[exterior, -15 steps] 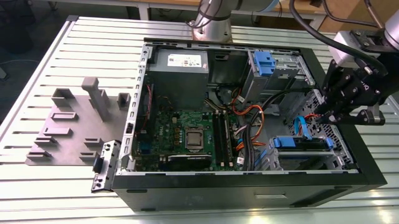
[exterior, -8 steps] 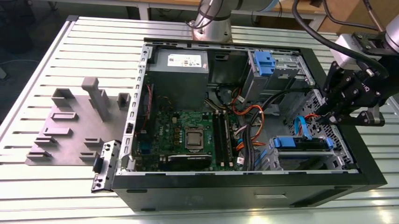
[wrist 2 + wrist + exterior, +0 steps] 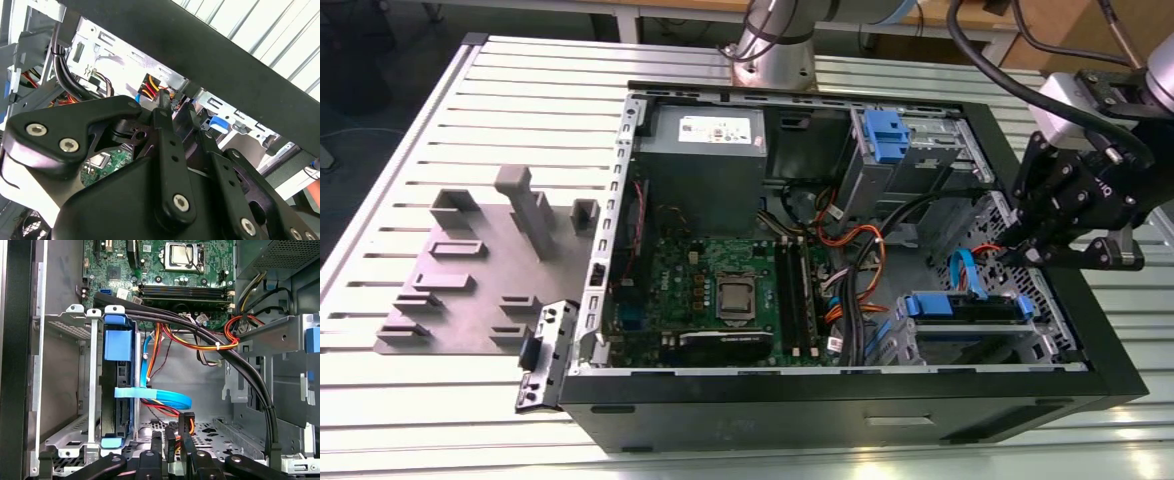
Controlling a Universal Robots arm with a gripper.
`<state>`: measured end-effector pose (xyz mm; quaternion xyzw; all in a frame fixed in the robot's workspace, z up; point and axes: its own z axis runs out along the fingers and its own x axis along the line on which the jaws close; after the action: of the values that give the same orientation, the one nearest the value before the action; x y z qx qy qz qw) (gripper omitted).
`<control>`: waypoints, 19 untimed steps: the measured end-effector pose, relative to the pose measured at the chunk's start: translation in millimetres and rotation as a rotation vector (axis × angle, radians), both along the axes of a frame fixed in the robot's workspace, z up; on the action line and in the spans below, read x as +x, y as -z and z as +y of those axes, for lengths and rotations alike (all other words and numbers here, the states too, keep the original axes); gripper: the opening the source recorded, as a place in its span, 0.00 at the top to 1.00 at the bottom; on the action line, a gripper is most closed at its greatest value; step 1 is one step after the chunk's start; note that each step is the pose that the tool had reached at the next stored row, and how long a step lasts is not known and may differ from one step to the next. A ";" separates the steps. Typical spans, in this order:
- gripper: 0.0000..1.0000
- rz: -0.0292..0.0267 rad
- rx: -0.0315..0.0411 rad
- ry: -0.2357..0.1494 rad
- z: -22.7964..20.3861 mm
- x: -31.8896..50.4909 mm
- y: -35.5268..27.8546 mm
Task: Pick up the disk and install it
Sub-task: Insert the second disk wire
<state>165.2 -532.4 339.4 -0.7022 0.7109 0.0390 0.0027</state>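
Black gripper (image 3: pixel 1051 252) at right of the exterior view, over the open computer case (image 3: pixel 854 400), finger spread unclear, apparently holding nothing, disk (image 3: pixel 118 385) seated in its drive bay, blue cable (image 3: pixel 160 396) beside it

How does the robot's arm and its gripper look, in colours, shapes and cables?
The arm is a silver-grey tube with thick black cables beside its white wrist. The gripper is matte black, built of flat linkage bars joined by silver screws, with the computer's green motherboard showing through a gap.
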 end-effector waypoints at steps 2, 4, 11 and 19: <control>0.78 0.0000 0.0000 0.000 0.0 0.1 0.0; 0.84 0.0000 0.0000 0.000 0.0 0.2 0.0; 0.84 0.0000 0.0000 0.000 0.0 0.5 0.0; 0.84 -0.0083 0.0000 0.000 -2.1 -7.4 0.0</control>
<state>157.8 -534.5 339.4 -0.7024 0.7108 0.0360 0.0057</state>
